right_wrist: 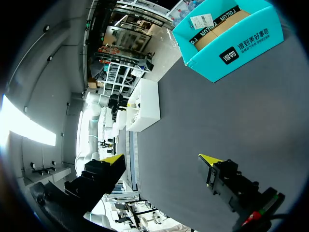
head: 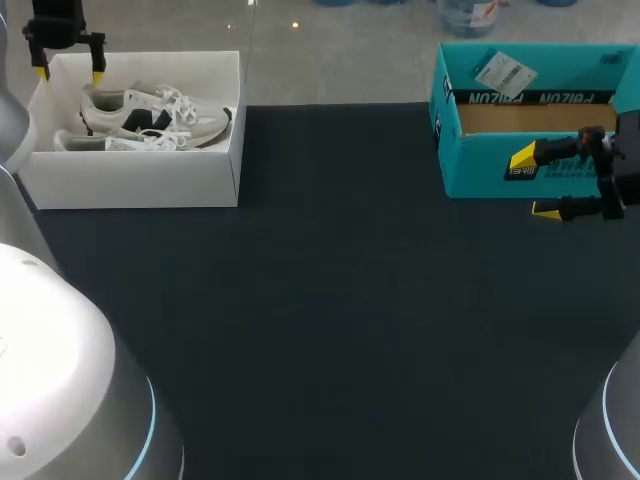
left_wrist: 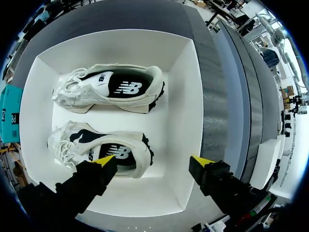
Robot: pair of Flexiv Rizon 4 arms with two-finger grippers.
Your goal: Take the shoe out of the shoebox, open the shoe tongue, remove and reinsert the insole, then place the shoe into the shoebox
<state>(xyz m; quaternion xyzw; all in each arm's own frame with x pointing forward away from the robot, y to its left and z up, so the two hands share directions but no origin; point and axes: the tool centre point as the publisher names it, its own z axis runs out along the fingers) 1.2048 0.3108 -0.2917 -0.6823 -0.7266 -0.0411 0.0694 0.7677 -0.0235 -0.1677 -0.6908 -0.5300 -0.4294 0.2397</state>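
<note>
1. Inside the white cardboard shoebox (head: 140, 185) lie two white-and-black sneakers (head: 150, 118), side by side.
2. Above that shoebox hangs my left gripper (head: 70, 72), jaws wide, empty.
3. Well right of it stands an open teal cardboard box (head: 480, 172), with my right gripper (head: 533, 184) alongside, jaws spread, holding nothing.
4. Both boxes sit on the dark grey table (head: 330, 300).

Robot lab: left arm (head: 50, 340) and right arm (head: 612, 432) flank a table (head: 340, 300).

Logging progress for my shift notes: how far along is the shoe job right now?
Nothing looks done: both shoes lie in the white shoebox. In hand: the left end effector hangs open above them, gripping nothing; the right end effector sits open by the teal box. Left: lifting a shoe out, opening the tongue, the insole steps, and returning it.
</note>
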